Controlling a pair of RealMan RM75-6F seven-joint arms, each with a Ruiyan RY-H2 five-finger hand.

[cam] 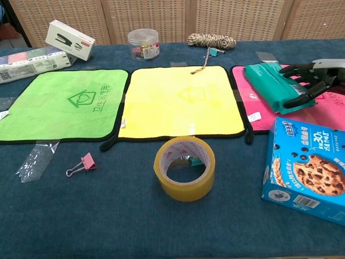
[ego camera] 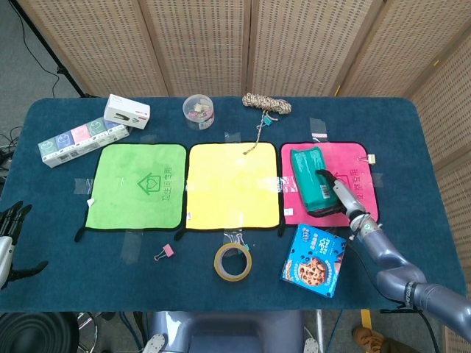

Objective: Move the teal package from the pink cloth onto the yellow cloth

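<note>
The teal package lies on the left part of the pink cloth, close to the edge that borders the yellow cloth. My right hand lies open on the package's right side, with fingers laid over its top and the thumb against its near end. Nothing rests on the yellow cloth. My left hand hangs off the table's left front corner with its fingers spread and holds nothing.
A blue cookie box lies just in front of the pink cloth, just left of my right forearm. A tape roll sits before the yellow cloth. A green cloth, a pink binder clip, a rope coil and a plastic jar are further off.
</note>
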